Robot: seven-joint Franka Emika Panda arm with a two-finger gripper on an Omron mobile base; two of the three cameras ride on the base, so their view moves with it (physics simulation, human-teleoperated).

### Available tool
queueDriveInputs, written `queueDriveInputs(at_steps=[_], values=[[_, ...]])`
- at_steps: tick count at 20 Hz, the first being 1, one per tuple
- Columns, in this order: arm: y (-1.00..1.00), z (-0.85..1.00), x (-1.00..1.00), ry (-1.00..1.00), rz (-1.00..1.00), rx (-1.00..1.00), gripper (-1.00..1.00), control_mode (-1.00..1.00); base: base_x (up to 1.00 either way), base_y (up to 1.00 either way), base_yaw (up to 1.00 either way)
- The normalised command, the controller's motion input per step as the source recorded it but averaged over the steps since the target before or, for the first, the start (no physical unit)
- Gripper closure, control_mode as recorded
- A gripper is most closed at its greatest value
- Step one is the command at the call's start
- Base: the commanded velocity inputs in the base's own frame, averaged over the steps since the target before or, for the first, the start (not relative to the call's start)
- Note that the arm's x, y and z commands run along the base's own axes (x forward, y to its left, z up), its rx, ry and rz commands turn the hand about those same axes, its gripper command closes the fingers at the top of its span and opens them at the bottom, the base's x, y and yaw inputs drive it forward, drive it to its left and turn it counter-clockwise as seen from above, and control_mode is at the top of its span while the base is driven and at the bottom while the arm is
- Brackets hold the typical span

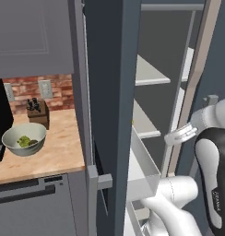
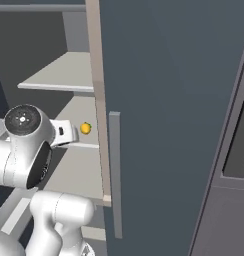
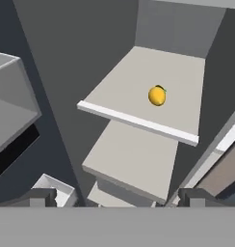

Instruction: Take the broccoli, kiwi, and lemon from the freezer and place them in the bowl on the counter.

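The lemon [image 3: 157, 95], small and bright yellow, lies on a white shelf [image 3: 138, 120] inside the open freezer [image 1: 109, 92]. In the right base view the lemon [image 2: 85, 128] sits just past my white hand. My gripper [image 3: 118, 198] is open, its dark fingertips [image 3: 42, 197] wide apart, still short of the lemon with nothing between them. On the tan counter [image 1: 54, 147] stands the pale bowl [image 1: 8, 133]. In it lies the yellow-green broccoli [image 1: 25, 140], and the small dark lump beside it looks like the kiwi [image 1: 34, 142].
A closed door [image 2: 169, 100], with a long bar handle [image 2: 114, 170], stands to the right of the shelves. A clear door bin [image 1: 144, 161] juts out at the left. A knife block [image 1: 38, 113] and a black appliance [image 1: 1, 120] stand behind the bowl.
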Motion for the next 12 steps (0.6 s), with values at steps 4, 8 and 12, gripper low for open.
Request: queueDriveInputs(at_steps=[4, 8, 12], values=[[0.29, -0.38, 0.46, -0.11, 0.0, 0.0, -1.0, -1.0, 0.0, 0.0, 0.0], [0.29, -0.36, 0.45, -0.02, -0.01, 0.0, -1.0, -1.0, 0.0, 0.0, 0.0], [0.26, -0.36, 0.44, 0.0, -0.04, 0.02, -1.0, -1.0, 0.0, 0.0, 0.0]])
